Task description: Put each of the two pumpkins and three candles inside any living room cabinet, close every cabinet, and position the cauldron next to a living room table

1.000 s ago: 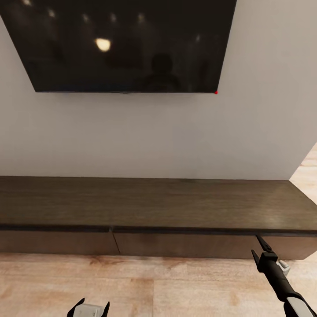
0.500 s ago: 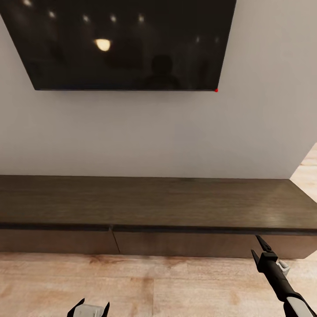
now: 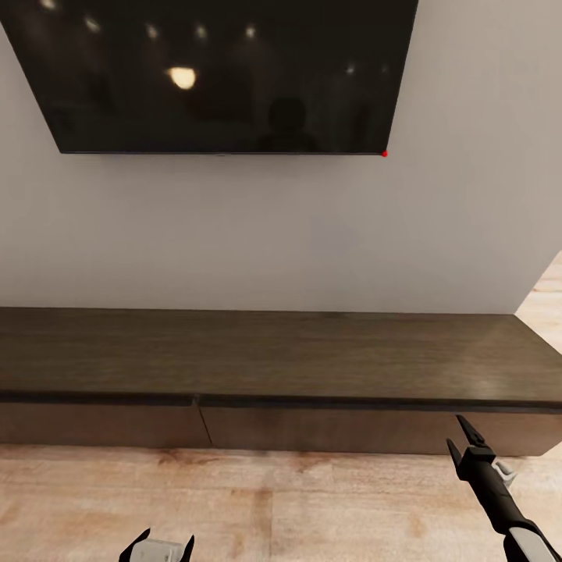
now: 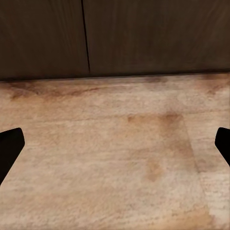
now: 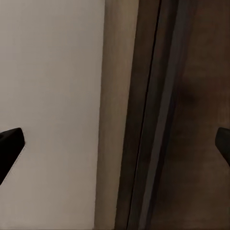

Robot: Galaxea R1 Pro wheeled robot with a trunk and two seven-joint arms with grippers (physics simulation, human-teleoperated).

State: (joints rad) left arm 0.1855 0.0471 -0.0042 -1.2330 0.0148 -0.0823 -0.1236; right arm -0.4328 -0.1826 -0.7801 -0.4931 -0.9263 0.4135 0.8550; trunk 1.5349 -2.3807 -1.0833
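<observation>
Facing the cabinet (image 3: pixel 312 367) head-on, TV (image 3: pixel 218 74) on the wall above, wood floor (image 3: pixel 273 499) below. Right claw (image 3: pixel 467 443) raised just in front of the cabinet's front edge, near its right end, tips spread and empty. Through its wrist view, fingers (image 5: pixel 9 146) wide apart with the cabinet's edge seam running between them. Left claw (image 3: pixel 160 540) low over the floor, well short of the front panels, also spread, nothing held; beyond its fingertips (image 4: pixel 8 148) bare floor, then two panels meeting at a dark seam. No pumpkins, candles or cauldron near either claw. All panels looking closed.

Risks, as a guess: plain handleless fronts, so easy to slip off the thin gap under the top lip and skate along the wood. Pushing in too hard could jam a fingertip against the top slab. Approaching off-angle might catch the neighbouring panel's seam instead. Base drifting closer could bump the left claw into the lower panels.
</observation>
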